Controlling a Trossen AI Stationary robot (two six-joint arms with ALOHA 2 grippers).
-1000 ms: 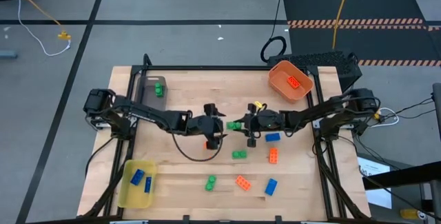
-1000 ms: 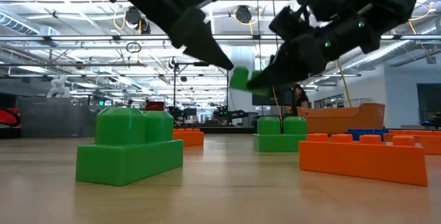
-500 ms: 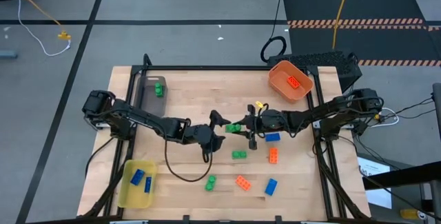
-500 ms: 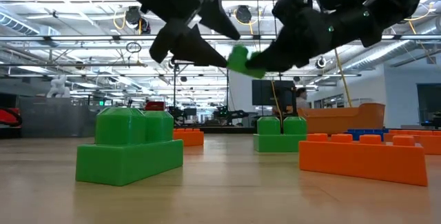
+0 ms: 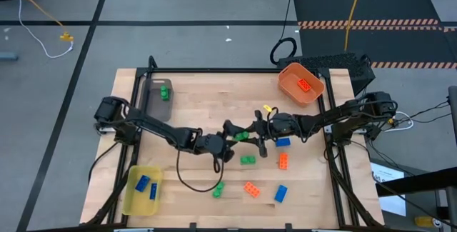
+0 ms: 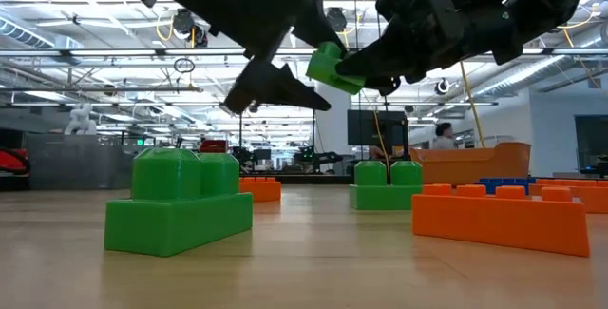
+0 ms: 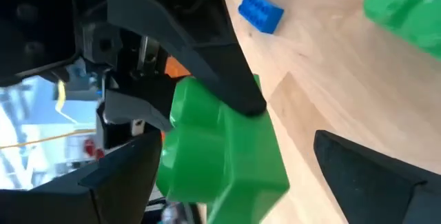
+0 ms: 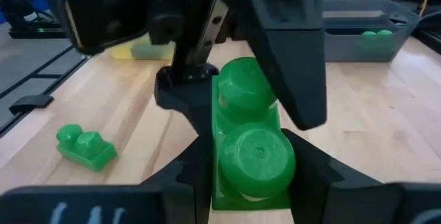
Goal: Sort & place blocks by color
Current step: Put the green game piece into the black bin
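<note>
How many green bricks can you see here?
4: one in the grey bin, one held above the table's middle by the right gripper, two loose on the table. Arms may hide others.

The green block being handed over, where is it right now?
In the high view the green block hangs above mid-table, held by the right gripper, with the left gripper's open fingers either side of it.

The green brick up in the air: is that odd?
Slightly: the green brick hangs above the table, pinched in the right end effector, with the open left end effector straddling it. It looks like a handover.
</note>
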